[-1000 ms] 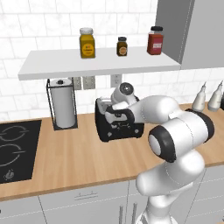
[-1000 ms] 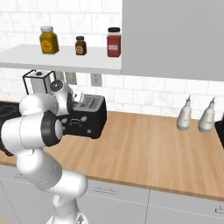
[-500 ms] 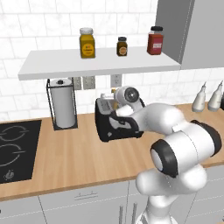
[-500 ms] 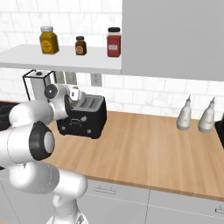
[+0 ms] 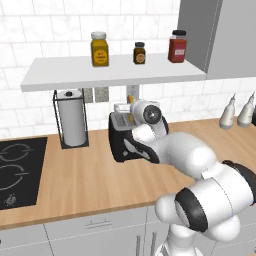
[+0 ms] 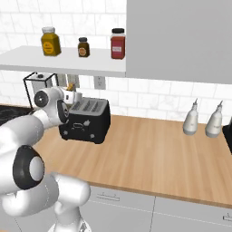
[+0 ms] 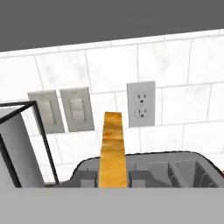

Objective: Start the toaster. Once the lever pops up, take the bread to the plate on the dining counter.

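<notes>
Three jars (image 5: 138, 51) are seen shelved above the boxy black toaster (image 6: 86, 121), flanked by a wire-framed paper towel roll (image 5: 72, 119), the orange-crusted bread (image 7: 113, 148) standing edge-on (finger spacing cannot be told).

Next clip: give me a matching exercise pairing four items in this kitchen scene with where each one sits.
Items:
1. bread
2. paper towel roll
3. red jar
4. two white bottles

Places:
A. on the wall shelf
B. on the counter, far right
C. upright above the toaster, edge-on in the hand view
D. in a black wire stand left of the toaster

Pairs: 1-C, 2-D, 3-A, 4-B
</notes>
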